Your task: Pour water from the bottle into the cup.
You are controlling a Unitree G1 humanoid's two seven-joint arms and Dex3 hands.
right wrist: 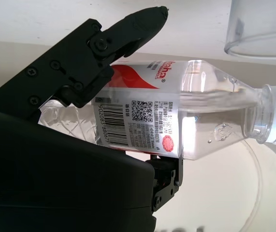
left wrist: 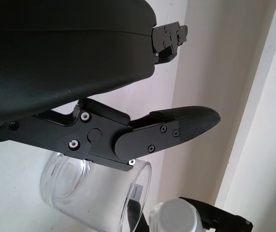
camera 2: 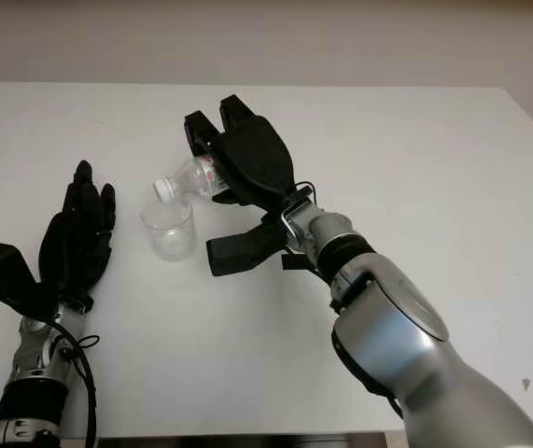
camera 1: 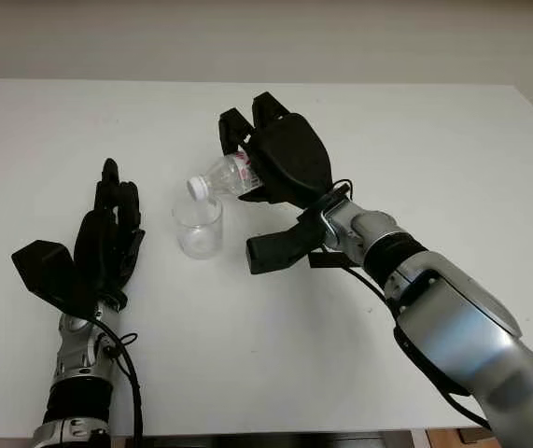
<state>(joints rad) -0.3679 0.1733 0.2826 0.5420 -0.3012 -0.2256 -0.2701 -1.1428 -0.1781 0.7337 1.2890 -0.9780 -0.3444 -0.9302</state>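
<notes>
Bottle (camera 1: 227,174), cap on, tipped over your cup (camera 1: 198,227), clamped in right hand (camera 1: 280,159); left hand (camera 1: 107,233) open at nine o'clock — uncap first.

Table (camera 1: 434,140): white, flat top, spanning nearly the whole width of the head views (its far edge runs straight across the upper part).
Wall (camera 1: 266,37): plain pale surface behind the table's far edge.
Floor (camera 1: 453,437): small brownish patch below the table's near edge.

Right hand (camera 1: 280,159) raised, fingers curled in a grasp; left hand (camera 1: 103,245) open, raised too.
</notes>
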